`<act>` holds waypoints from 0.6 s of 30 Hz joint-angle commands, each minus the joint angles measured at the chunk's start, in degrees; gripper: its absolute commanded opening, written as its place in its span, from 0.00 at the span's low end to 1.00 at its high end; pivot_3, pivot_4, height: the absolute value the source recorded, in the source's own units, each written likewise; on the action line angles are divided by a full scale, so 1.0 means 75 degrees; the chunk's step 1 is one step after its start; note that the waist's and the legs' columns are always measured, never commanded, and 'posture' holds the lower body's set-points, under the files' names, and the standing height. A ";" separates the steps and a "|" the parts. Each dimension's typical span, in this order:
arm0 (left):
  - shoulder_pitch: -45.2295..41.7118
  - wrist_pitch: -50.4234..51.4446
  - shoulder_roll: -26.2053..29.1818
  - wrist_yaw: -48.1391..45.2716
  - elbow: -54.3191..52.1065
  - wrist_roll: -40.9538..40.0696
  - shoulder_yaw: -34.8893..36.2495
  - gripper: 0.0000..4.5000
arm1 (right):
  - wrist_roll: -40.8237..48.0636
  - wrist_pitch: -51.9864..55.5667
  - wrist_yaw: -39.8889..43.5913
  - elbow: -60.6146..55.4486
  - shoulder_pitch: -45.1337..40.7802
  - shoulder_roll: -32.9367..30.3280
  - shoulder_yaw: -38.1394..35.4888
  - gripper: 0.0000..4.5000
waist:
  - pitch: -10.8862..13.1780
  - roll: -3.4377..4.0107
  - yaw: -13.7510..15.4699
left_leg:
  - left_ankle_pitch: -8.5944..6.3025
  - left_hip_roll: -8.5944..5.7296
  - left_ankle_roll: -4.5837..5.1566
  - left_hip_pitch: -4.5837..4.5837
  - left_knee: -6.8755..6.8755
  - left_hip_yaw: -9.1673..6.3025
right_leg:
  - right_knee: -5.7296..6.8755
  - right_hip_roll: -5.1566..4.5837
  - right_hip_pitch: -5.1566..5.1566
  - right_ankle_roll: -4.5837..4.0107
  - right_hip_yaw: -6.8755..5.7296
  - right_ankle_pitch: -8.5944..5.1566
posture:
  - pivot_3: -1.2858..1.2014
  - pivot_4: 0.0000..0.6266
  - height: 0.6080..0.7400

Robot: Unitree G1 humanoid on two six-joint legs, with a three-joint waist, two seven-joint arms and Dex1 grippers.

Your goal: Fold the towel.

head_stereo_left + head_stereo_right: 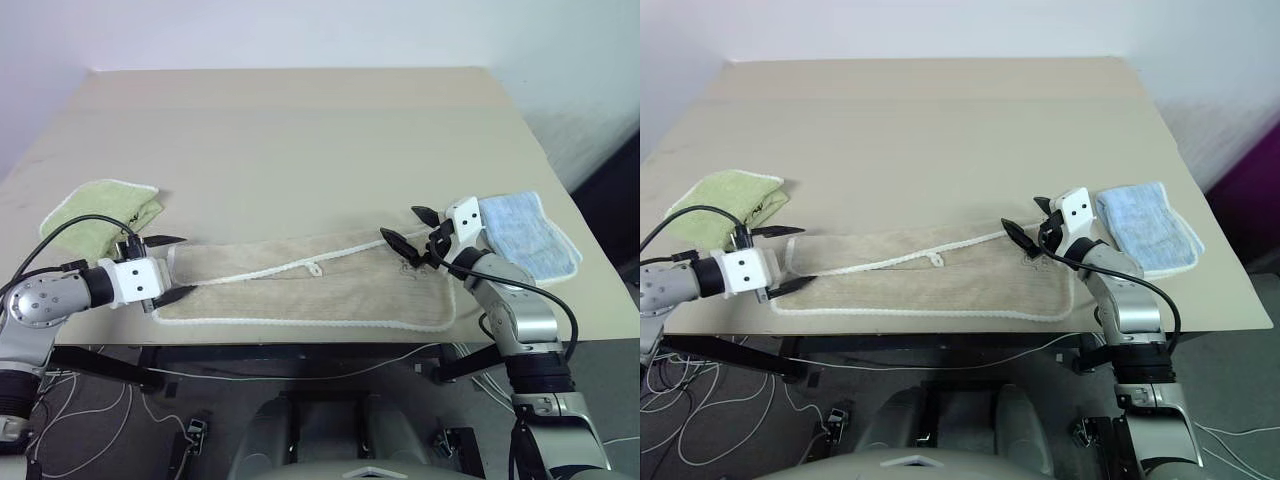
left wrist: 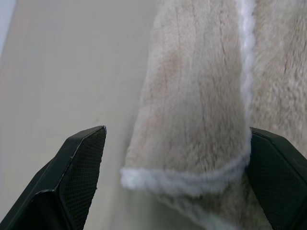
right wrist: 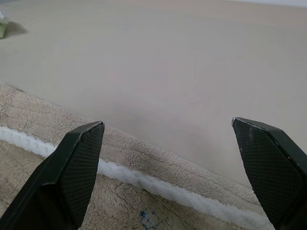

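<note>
Beige terry, the towel [image 1: 310, 285] lies along the table's [image 1: 300, 130] near edge, already doubled once lengthwise by our reading, with shorter folds left. Our left gripper [image 1: 168, 268] gapes wide around its left end, our right gripper [image 1: 408, 229] wide over its right end; neither holds anything.

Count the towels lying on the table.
3: a long beige terry-cloth towel along the table's near edge between the grippers, a folded light-green towel at its left end, a folded light-blue towel at its right end.
</note>
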 commanded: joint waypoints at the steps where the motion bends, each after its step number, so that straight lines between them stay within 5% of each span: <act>1: 0.0084 -0.0267 0.0248 0.0113 0.0051 -0.0008 0.0249 1.00 | 0.0026 -0.0181 0.0004 -0.0152 -0.0114 0.0067 -0.0038 0.99 | 0.0000 0.0000 0.0001 | 0.0000 0.0000 0.0000 0.0000 0.0000 0.0000 | 0.0000 0.0000 0.0000 0.0000 0.0000 0.0000 | 0.52 0.24 1.00; 12: 0.0227 -0.0183 0.0208 -0.0144 -0.0237 -0.0436 0.0112 1.00 | 0.0005 -0.0207 0.0010 -0.0097 -0.0155 0.0105 -0.0028 0.99 | 0.0000 0.0000 -0.0002 | 0.0000 0.0000 0.0001 0.0000 0.0001 0.0001 | 0.0000 0.0001 0.0000 0.0000 -0.0001 0.0000 | 0.52 0.24 1.00; 18: 0.0466 -0.0080 0.0157 -0.0576 -0.0458 -0.0883 0.0057 0.63 | -0.0011 -0.0198 -0.0017 -0.0129 -0.0143 0.0102 -0.0035 1.00 | 0.0000 0.0000 -0.0003 | -0.0001 0.0000 0.0001 0.0000 0.0001 0.0001 | 0.0001 0.0001 0.0000 0.0000 -0.0001 0.0000 | 0.52 0.24 1.00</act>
